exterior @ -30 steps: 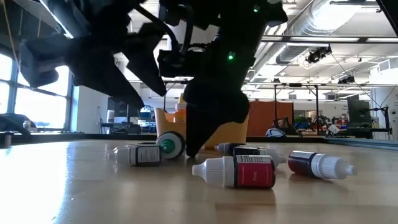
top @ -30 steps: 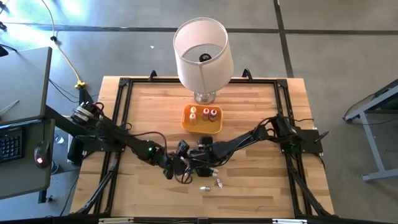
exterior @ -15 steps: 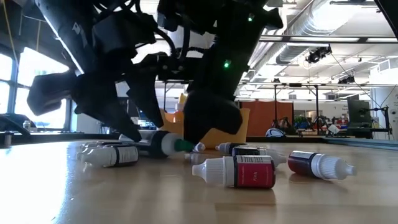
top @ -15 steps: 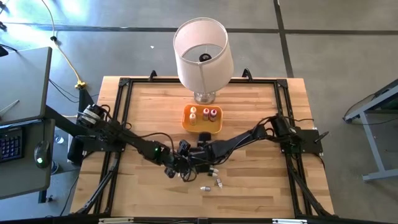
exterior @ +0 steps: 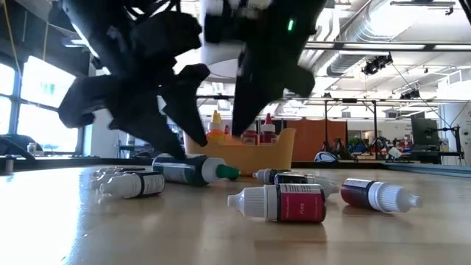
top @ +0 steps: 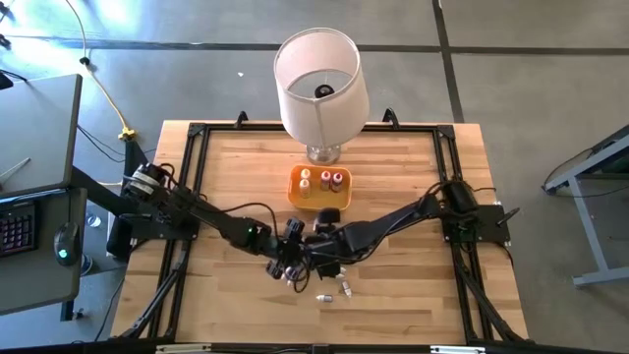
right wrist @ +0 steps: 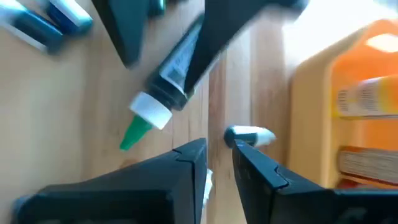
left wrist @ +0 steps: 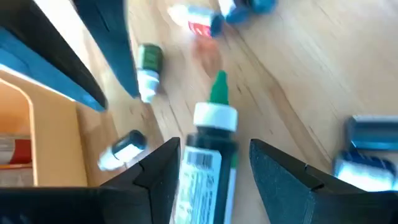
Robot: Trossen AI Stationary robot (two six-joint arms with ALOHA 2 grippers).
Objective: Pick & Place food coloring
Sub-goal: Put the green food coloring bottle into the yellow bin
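Orange tray (top: 319, 200) at far centre, four bottles in. Left gripper (left wrist: 211, 165), fingers apart, straddles a green-tipped bottle (left wrist: 210, 146) lying near the tray. Right gripper (right wrist: 217, 155), fingers nearly together, empty. Pick step; next, close and lift.

Green-capped dark bottle (left wrist: 208, 155), orange tray (top: 319, 200), white lampshade (top: 316, 74)

A smooth, pale wooden table (top: 393, 305) is seen — its planks faintly glossy. The squeeze bottles (exterior: 283, 203) look like plastic with paper labels; the orange tray (top: 297, 200) is smooth plastic — slightly shiny.
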